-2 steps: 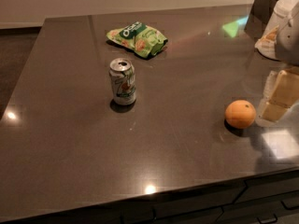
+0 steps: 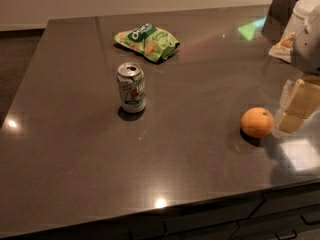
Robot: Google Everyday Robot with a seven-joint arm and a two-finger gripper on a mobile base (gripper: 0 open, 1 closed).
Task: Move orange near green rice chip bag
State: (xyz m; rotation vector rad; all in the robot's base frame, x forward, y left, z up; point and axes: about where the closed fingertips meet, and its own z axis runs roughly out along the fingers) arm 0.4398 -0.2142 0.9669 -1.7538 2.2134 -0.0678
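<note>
The orange (image 2: 257, 122) lies on the dark countertop (image 2: 75, 149) at the right, towards the front. The green rice chip bag (image 2: 147, 42) lies flat at the back, left of centre, far from the orange. My gripper (image 2: 298, 106), cream-coloured under the white arm (image 2: 309, 34), hangs at the right edge of the view. It is just to the right of the orange, well above the counter, and holds nothing that I can see.
A silver-green soda can (image 2: 131, 88) stands upright between the bag and the orange, left of centre. A dark box (image 2: 278, 15) and a tan-and-white item (image 2: 283, 46) sit at the back right corner. The counter's front edge runs below the orange.
</note>
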